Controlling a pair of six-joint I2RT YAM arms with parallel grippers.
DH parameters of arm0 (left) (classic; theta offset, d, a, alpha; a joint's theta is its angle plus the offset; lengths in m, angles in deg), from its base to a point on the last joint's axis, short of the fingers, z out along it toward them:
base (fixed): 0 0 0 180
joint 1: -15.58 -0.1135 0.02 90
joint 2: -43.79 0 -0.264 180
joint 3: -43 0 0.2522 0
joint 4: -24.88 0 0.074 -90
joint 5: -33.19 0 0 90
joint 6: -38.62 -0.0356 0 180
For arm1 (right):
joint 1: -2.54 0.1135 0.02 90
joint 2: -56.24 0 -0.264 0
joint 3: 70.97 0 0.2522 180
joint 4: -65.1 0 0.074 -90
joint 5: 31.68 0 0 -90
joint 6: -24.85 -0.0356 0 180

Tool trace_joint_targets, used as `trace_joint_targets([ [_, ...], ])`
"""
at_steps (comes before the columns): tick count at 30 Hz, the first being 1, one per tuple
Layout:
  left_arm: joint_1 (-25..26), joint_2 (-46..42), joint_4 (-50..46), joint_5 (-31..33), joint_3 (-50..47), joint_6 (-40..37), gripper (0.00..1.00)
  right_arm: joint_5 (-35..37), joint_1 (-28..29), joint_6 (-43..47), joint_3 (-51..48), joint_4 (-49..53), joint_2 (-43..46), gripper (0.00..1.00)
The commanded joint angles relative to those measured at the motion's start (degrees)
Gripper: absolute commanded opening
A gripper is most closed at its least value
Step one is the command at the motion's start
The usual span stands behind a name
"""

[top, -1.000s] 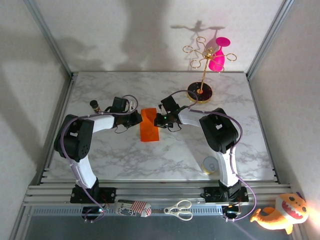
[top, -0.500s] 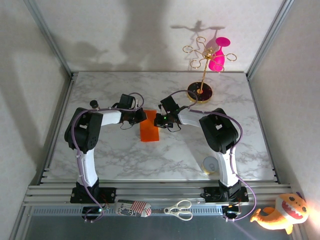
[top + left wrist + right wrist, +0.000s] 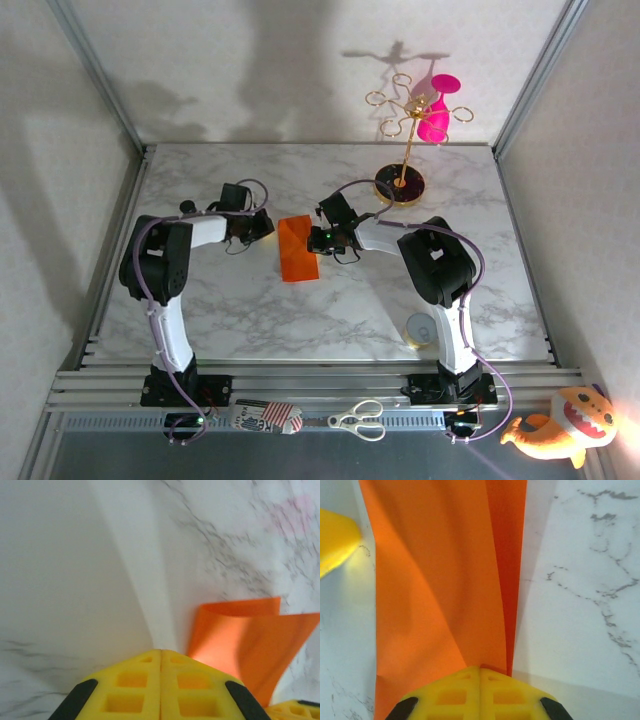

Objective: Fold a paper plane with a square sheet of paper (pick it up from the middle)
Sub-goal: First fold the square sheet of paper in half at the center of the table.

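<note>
Pinching the orange sheet (image 3: 297, 252) by its edge, right fingers (image 3: 450, 695); left fingers (image 3: 130, 690) closed alongside on open marble (image 3: 380, 300).

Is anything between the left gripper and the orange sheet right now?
Nothing visible. Just bare marble table separates the shut left gripper from the folded orange sheet; the right gripper sits at its opposite side.

Both my arms bend at the elbow and reach inward toward each other. My left gripper (image 3: 161, 680) is closed, fingers pressed flush together. My right gripper (image 3: 480, 687) is fully closed too.
</note>
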Motion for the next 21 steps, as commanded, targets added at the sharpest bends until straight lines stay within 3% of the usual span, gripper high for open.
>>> trace_joint_targets([
  [1, 0.08, -4.68, -0.35, 0.22, 0.31, -1.15, 0.07, 15.99, -1.69, 1.81, -6.65, 20.06, -9.13, 0.00],
  [4, 2.49, -5.24, 0.84, -3.34, 1.14, -1.02, 0.08, 15.99, -1.74, 1.78, -6.51, 20.04, -9.13, 0.00],
  [8, 5.10, -1.98, 0.34, -2.41, 4.52, -1.02, 0.09, 15.74, -1.75, 1.77, -6.47, 19.97, -9.35, 0.00],
  [21, 3.55, 8.88, -3.50, 1.56, 10.21, -2.51, 0.08, 16.45, -1.73, 2.47, -7.31, 20.26, -8.87, 0.00],
])
